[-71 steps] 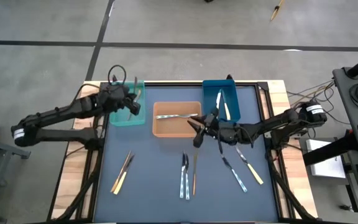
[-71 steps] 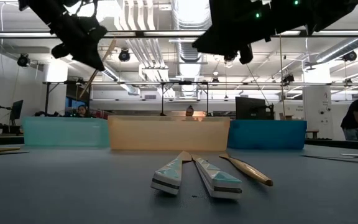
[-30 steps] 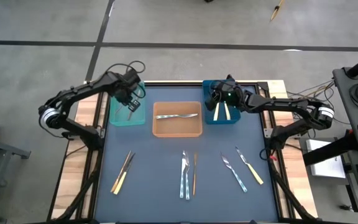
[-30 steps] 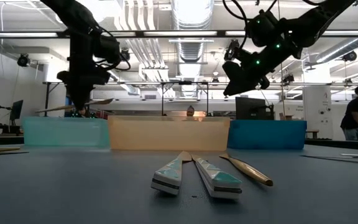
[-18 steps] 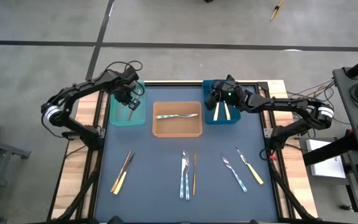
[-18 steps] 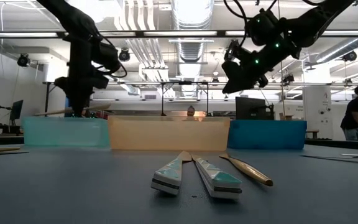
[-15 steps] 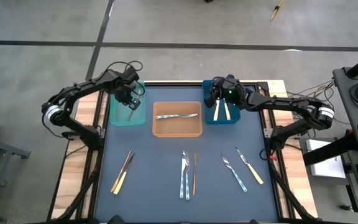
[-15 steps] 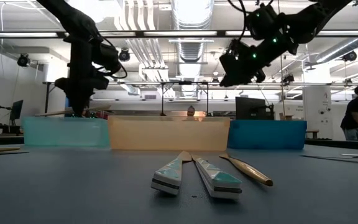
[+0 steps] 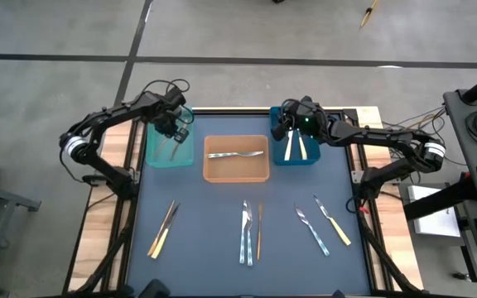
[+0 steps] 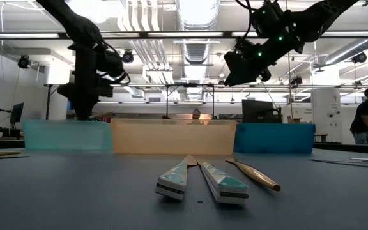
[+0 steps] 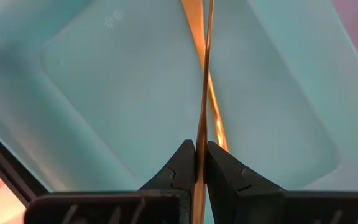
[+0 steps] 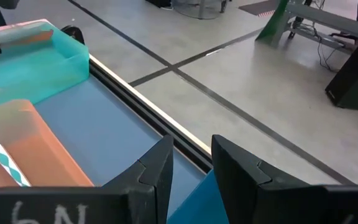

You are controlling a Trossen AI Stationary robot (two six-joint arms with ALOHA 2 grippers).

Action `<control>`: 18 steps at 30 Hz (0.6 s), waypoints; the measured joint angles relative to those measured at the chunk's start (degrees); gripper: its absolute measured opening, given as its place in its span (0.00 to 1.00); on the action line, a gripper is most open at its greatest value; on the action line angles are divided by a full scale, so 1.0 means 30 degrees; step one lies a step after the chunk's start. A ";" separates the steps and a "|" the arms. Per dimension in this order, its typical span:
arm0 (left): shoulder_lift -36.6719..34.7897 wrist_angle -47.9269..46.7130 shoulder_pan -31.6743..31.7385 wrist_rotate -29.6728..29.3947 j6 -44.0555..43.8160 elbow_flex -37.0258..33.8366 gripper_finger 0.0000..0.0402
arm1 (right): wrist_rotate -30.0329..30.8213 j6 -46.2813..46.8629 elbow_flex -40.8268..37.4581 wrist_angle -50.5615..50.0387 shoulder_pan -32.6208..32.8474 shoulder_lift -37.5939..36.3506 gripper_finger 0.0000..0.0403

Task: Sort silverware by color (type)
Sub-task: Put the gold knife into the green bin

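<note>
My left gripper [image 9: 172, 132] hangs over the teal bin [image 9: 154, 157] and is shut on a gold piece of silverware [image 11: 202, 93]. A second gold piece [image 11: 215, 127] lies on that bin's floor. My right gripper [image 9: 283, 129] is open and holds nothing, above the blue bin [image 9: 308, 116], where two cream-handled pieces [image 9: 295, 147] lie. A silver fork [image 9: 237, 154] lies in the orange bin [image 9: 214, 170]. More silverware lies flat on the mat: a gold and cream pair [image 9: 164, 228], silver pieces [image 9: 246, 233] beside a gold one [image 9: 259, 233], and two more [image 9: 321, 225]. My left gripper pinches the gold piece between its two fingers [image 11: 182, 163], coming from above and pointing down into the teal bin. The piece [image 11: 199, 146] shows edge-on and runs on past the fingertips. In the low view it lies about level at the bin's rim [image 10: 102, 115]; whether it touches the bin I cannot tell.
The three bins stand in a row along the mat's far side. The mat's near half [image 9: 205, 248] carries the loose pieces with bare room between them. In the low view three pieces [image 10: 203, 179] lie close to the camera. A person [image 10: 367, 118] stands in the room behind.
My left gripper has sunk a little toward the teal bin, and the gold piece has dropped from above the rim to about rim height. My right gripper has moved toward the far edge above the blue bin.
</note>
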 joint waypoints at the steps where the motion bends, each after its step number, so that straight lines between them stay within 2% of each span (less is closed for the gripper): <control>1: 0.0173 0.0126 0.0029 -0.0004 -0.0007 -0.0003 0.01 | 0.0012 -0.0007 0.0000 0.0000 -0.0007 0.0000 0.25; 18: 0.2438 0.0656 0.0097 -0.0033 0.0157 0.0000 0.01 | 0.0018 -0.0189 0.0000 0.0036 -0.0166 0.0000 0.25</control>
